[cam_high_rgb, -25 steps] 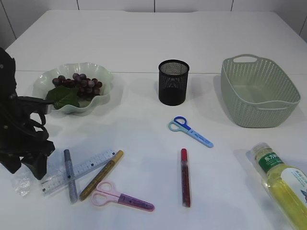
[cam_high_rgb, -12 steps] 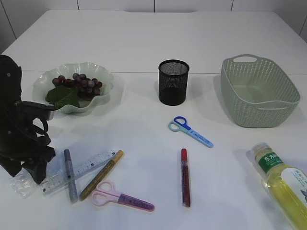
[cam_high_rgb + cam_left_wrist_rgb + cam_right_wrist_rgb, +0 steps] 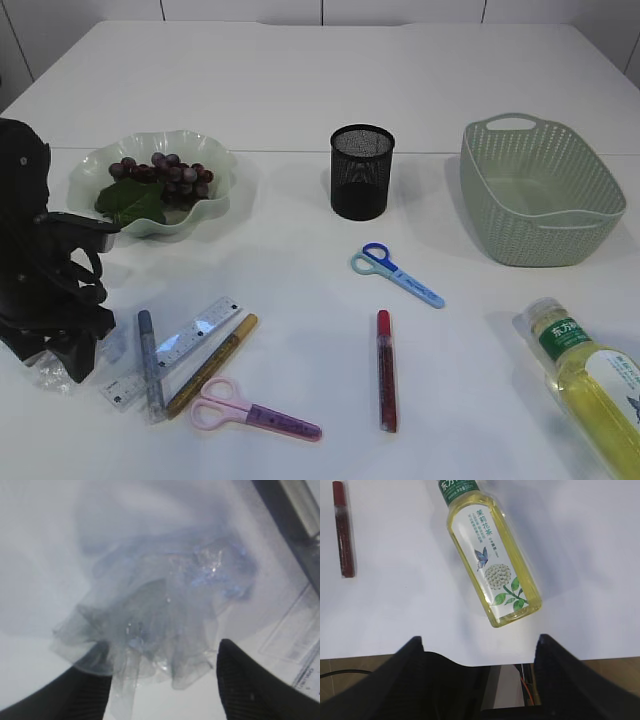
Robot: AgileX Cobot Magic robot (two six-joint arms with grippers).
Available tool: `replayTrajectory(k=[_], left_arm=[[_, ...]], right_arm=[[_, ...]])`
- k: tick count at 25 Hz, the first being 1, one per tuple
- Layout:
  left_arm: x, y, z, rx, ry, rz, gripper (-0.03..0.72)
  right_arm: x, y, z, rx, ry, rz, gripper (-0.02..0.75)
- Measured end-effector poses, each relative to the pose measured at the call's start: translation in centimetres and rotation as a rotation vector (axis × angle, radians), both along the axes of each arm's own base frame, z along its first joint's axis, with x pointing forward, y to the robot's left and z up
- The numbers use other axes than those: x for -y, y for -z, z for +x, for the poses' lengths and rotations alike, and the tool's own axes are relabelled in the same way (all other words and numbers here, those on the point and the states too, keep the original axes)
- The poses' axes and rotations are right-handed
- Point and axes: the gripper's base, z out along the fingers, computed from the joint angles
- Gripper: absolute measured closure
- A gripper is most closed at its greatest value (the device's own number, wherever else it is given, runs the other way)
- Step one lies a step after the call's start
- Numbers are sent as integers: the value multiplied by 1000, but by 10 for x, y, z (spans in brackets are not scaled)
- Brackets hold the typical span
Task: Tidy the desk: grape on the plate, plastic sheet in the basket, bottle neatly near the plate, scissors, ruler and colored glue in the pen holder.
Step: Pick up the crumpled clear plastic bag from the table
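**Left end effector poised over crumpled plastic**

White and smooth, the bench [image 3: 300, 90] carries everything around one landmark, the black mesh pen holder [image 3: 362, 171], a cylinder with nothing visible inside. Left of it sits a pale green plate [image 3: 215, 160] with a wavy rim, holding a bunch of dark grapes [image 3: 165, 174] and a green leaf. Right of it stands a grey-green woven-pattern basket [image 3: 540, 190] with nothing in it.

Far to the front-left of the pen holder, the clear, crinkled plastic sheet [image 3: 155, 615] lies bunched on the bench. The left end effector [image 3: 162, 672] stands wide apart above it, its dark fingertips either side of the sheet's near edge, nothing gripped. Just beside lie a transparent ruler [image 3: 170, 350], a grey glue pen [image 3: 148, 360], a gold glue pen [image 3: 212, 364] and pink scissors [image 3: 250, 410].

Blue scissors [image 3: 397, 274] and a red glue pen [image 3: 385, 368] lie in front of the pen holder. Front-right, a bottle [image 3: 490, 555] of yellow liquid lies on its side; the right end effector [image 3: 480, 652] hangs wide over it, holding nothing.
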Motion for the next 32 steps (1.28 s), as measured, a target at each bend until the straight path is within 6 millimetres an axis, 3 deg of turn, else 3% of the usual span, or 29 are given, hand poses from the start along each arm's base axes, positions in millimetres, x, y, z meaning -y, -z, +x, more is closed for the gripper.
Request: replayTrajectory(k=[16, 23, 32], left_arm=[[0, 0, 5, 54, 13, -1, 251], [0, 0, 5, 59, 13, -2, 395], [0, 0, 5, 56, 10, -4, 641]], right_arm=[[0, 0, 0, 0, 0, 0, 207], [0, 0, 0, 0, 0, 0, 207], [0, 0, 0, 0, 0, 0, 207]])
